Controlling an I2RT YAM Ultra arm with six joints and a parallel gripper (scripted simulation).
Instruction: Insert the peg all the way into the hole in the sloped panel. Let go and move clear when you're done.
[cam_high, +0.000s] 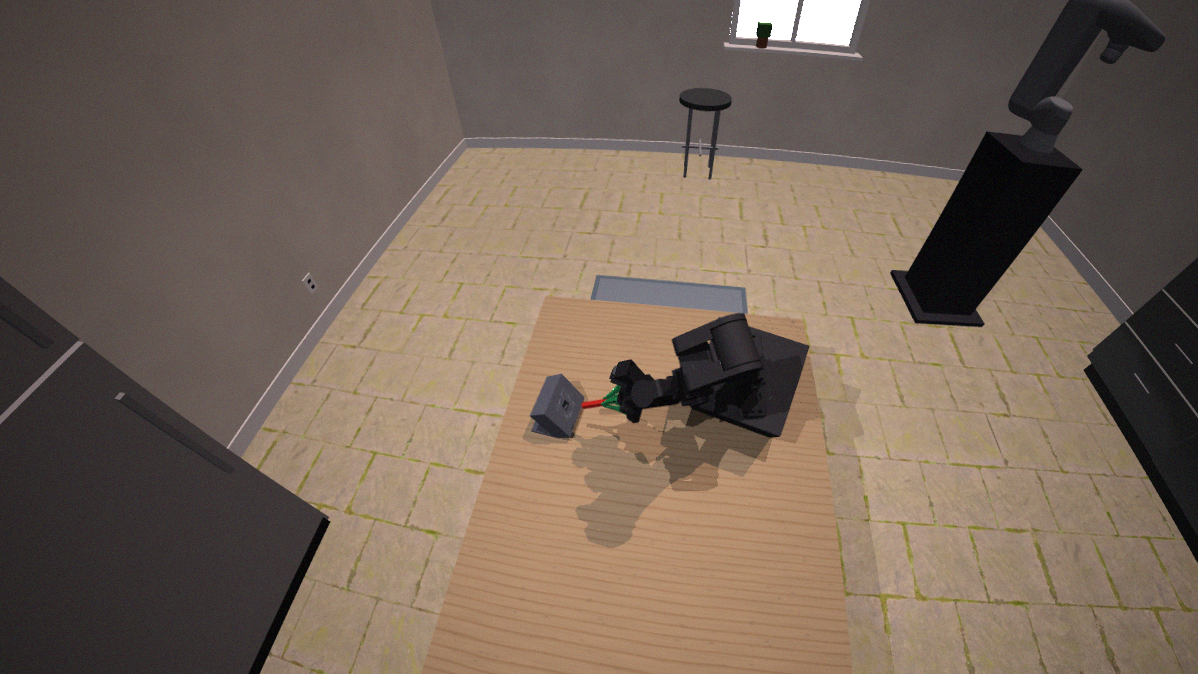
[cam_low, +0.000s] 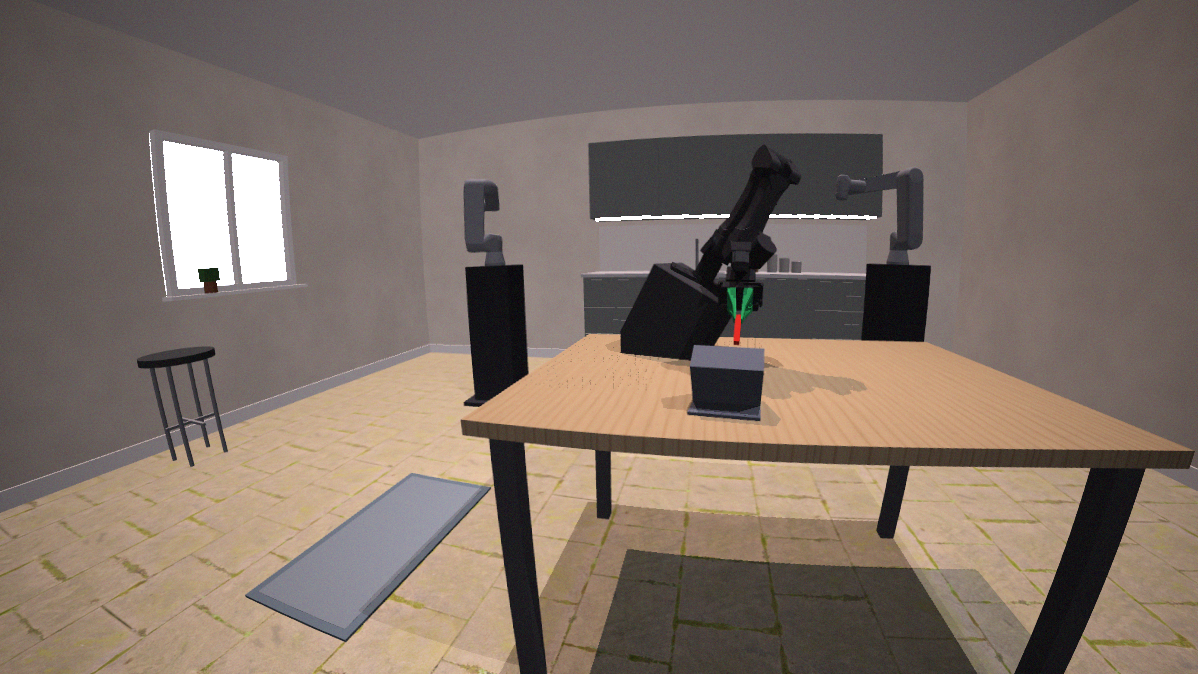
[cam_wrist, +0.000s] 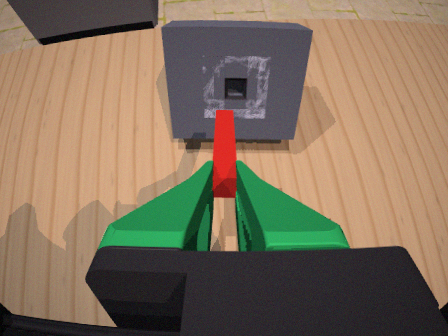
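A grey block with a sloped panel (cam_high: 554, 403) (cam_low: 727, 378) (cam_wrist: 236, 80) stands on the wooden table (cam_high: 628, 544) (cam_low: 879, 419). Its small square hole (cam_wrist: 235, 86) (cam_high: 567, 407) sits in a lighter patch on the panel. My gripper (cam_wrist: 224, 170) (cam_high: 614, 399) (cam_low: 738, 305) has green fingers shut on a red peg (cam_wrist: 224, 147) (cam_high: 592, 403) (cam_low: 737, 329). The peg points at the panel. In the wrist view its tip lies just below the hole, close to the panel face. The tip stands outside the hole.
The arm's dark base plate (cam_high: 774, 377) lies on the table behind the gripper. A black pedestal (cam_high: 980, 226) with another arm stands on the floor to the right. A grey mat (cam_high: 670, 293) lies on the floor beyond the table. A stool (cam_high: 703, 125) stands by the far wall.
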